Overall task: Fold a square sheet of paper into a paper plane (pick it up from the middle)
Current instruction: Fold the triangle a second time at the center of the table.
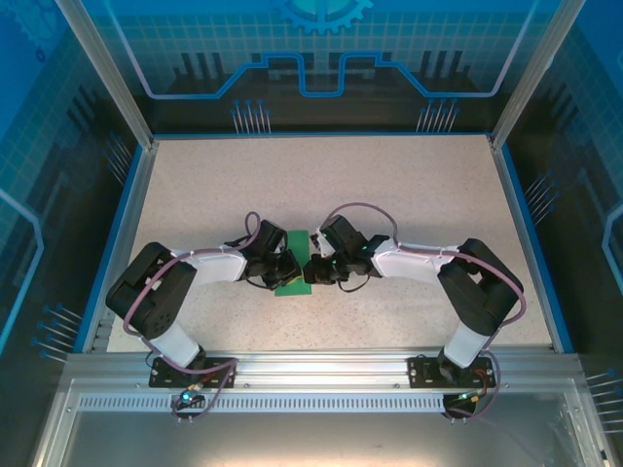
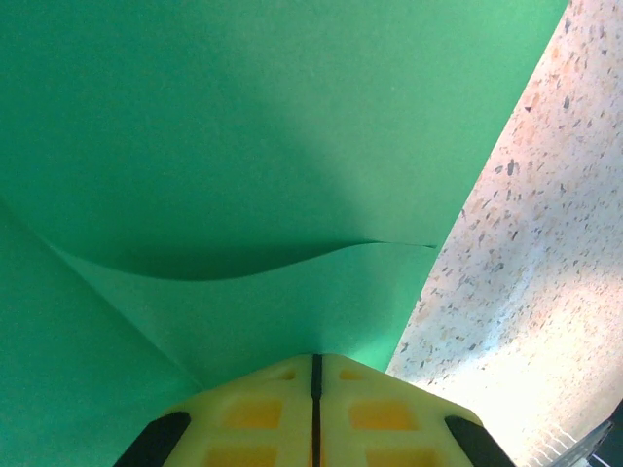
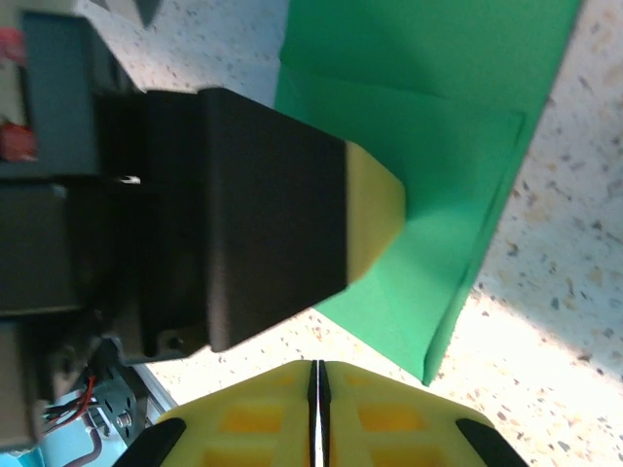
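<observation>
Closest in, my left pincer (image 2: 314,362) is clenched, its yellow pads meeting along a thin seam. Its tip sits right at the green paper (image 2: 243,126), where a raised flap (image 2: 292,302) curves up and narrows toward me. Whether a ply is caught between the pads or I am merely pressing down, I cannot tell. My right pincer (image 3: 314,368) is clenched too, on nothing, hovering over bare table (image 3: 545,292) just beside the paper's near corner and apart from it. From that side the left tip rests on the sheet, which lies ahead and to the right of my right fingertips with a folded layer on top. From above, the paper is a narrow strip in the middle of the table, its long axis running away from my bases. The left pincer is on its left side and the right one at its right edge, so both are near but just the left touches. I judge the next move turns on that: the right would have to come sideways onto the strip. The strip's middle is hidden under both wrists, and the left camera cuts the sheet off at top and left.
</observation>
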You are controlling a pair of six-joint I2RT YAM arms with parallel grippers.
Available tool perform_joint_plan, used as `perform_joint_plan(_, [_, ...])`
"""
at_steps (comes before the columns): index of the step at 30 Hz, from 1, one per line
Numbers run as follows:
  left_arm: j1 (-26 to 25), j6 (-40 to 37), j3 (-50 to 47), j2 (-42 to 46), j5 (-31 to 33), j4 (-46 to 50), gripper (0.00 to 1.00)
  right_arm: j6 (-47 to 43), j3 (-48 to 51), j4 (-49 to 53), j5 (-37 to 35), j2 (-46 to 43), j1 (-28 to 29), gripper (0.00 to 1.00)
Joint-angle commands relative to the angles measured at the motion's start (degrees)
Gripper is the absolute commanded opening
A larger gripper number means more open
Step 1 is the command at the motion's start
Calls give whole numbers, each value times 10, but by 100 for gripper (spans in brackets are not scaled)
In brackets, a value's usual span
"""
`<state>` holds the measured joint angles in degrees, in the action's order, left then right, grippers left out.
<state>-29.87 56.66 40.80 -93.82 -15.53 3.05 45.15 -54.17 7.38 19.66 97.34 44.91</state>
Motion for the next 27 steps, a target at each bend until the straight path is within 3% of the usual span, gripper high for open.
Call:
perform_joint_plan(1, [4,-2,-7,-26,10,21,10,-18,-13,6,-3,10,13,11])
perform_joint_plan(27, [4,0,0,-20,5,19,11,-11,12,55,-56,80,10,8])
